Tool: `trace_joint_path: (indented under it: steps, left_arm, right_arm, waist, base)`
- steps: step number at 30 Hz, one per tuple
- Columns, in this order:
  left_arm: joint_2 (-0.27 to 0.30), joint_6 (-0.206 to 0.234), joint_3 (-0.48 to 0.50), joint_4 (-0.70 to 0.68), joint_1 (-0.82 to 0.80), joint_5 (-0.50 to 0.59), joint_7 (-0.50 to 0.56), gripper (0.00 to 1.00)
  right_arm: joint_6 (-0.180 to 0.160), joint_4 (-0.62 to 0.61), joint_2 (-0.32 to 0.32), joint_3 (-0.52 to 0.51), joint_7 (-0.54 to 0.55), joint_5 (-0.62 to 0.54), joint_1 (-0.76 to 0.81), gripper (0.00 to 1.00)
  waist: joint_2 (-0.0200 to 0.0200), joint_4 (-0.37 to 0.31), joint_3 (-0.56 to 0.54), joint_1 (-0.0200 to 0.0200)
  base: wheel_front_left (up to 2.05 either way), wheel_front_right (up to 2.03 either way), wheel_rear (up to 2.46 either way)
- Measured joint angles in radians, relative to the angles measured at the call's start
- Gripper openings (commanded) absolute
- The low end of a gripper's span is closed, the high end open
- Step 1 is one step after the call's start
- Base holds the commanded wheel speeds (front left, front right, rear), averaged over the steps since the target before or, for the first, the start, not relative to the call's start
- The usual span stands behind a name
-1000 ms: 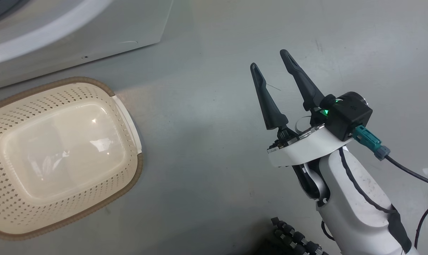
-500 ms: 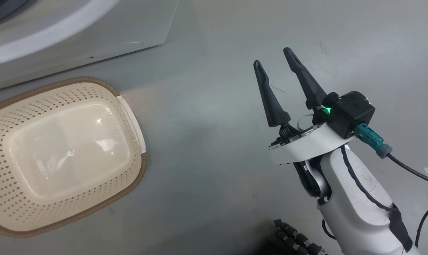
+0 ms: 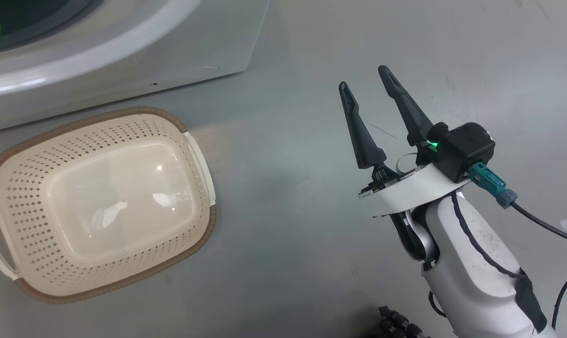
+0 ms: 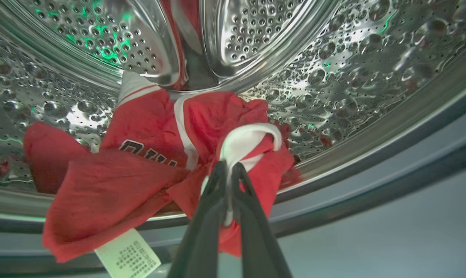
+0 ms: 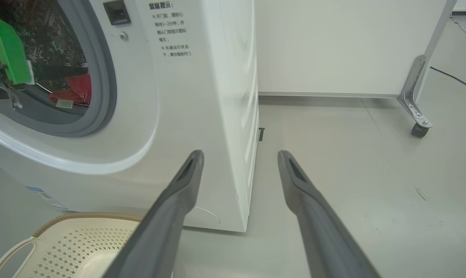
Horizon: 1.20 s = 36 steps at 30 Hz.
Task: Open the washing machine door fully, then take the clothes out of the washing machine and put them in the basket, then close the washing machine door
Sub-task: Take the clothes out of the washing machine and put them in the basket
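Left end effector (image 4: 228, 166) clamped on clothes (image 4: 140, 127), seemingly white trim; right end effector (image 3: 363, 77) spread, empty.

We've open floor (image 3: 288, 225) btwn basket (image 3: 25, 211) & right pincer (image 3: 363, 77). Washer (image 5: 202, 96) front walls off the side just behind basket. In drum (image 4: 352, 58), clothes (image 4: 140, 131) crowd the lower lip; room above them.

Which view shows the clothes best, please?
The left wrist view: the clothes lie close-up in the drum, trim pinched by the left tool. The right wrist view catches a small red patch of them; the head view faces the basket.
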Motion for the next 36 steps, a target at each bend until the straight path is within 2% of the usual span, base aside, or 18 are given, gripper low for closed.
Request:
trace_joint_path:
  steps: [8, 22, 36]
  left_arm:
    - [-0.025, 0.000, 0.003, -0.016, 0.109, 0.006, -0.142, 0.00]
    - [-0.084, 0.011, 0.001, -0.064, 0.332, 0.006, -0.328, 0.00]
    - [-0.118, 0.059, 0.009, -0.234, 0.477, 0.023, -0.393, 0.00]
  right_arm:
    - [0.009, 0.026, -0.001, -0.009, 0.000, -0.007, 0.004, 1.00]
    - [0.026, 0.097, -0.004, -0.041, 0.000, -0.053, 0.079, 1.00]
    - [0.043, 0.137, -0.004, -0.081, 0.000, -0.068, 0.166, 1.00]
  waist:
    - [0.0000, 0.032, -0.058, 0.0000]
    - [0.0000, 0.087, -0.186, 0.0000]
    - [0.0000, 0.142, -0.327, 0.0000]
  base:
    - [0.00, 0.00, 0.00]
    - [0.00, 0.00, 0.00]
    - [0.00, 0.00, 0.00]
